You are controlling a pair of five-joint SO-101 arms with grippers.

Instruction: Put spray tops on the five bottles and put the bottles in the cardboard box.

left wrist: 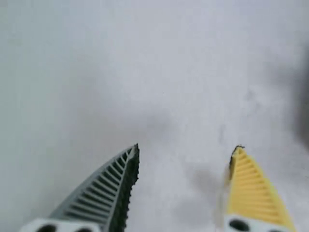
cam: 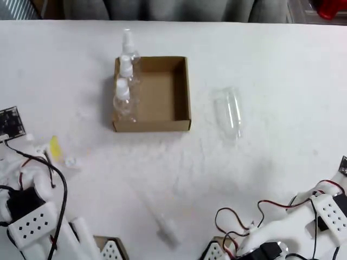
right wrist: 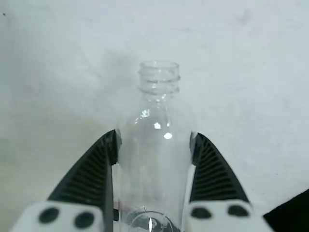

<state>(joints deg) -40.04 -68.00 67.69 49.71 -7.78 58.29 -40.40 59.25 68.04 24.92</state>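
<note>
Cardboard box [cam: 162, 92] sits in the upper middle of the high view, on a white table [cam: 282, 59]. Three capped bottles [cam: 126, 67] with white spray tops stand in a row along the box's left wall, and the rest of its floor is bare. To the right of the box, apart from it, a loose bottle [cam: 227, 114] of clear plastic lies on its side on the table. In the lower middle of the frame a spray top [cam: 166, 231] lies flat on the table, its thin tube pointing toward the upper left.

The right arm is in the lower right corner of the high view. The right gripper [right wrist: 154, 137] is clamped on a topless bottle [right wrist: 157, 106]: the two black ribbed fingers [right wrist: 96, 174] press against either side of the clear body, and the threaded neck stands open beyond them.

The left arm is in the lower left corner. The left gripper [left wrist: 186, 147] is spread wide over the table, one finger grey and the other yellow, with nothing between them.
</note>
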